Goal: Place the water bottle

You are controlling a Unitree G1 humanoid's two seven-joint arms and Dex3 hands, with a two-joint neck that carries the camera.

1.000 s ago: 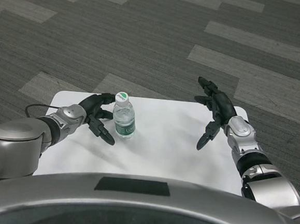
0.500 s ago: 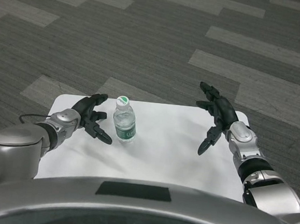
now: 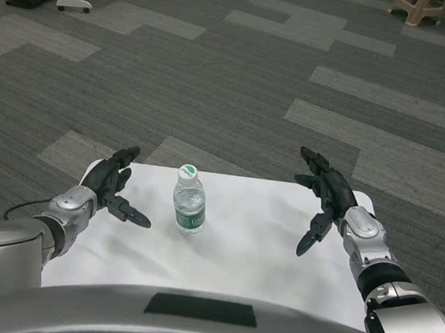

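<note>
Item: water bottle (image 3: 189, 210), upright on the white table (image 3: 255, 238), left of centre, green-marked cap up. Change noted: our left hand (image 3: 113, 189), close beside it a second ago, has drawn off to the left; it now sits apart from the bottle, fingers spread, holding nothing. Our right hand (image 3: 326, 198) hovers at the table's right side, fingers apart, empty. We judge the placing done; the view itself has tilted up

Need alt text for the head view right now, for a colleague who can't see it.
A bottle stands upright on a white table, held by neither robot hand. The left robot hand is open just beside it, and the right robot hand is open near the table's right edge.
</note>
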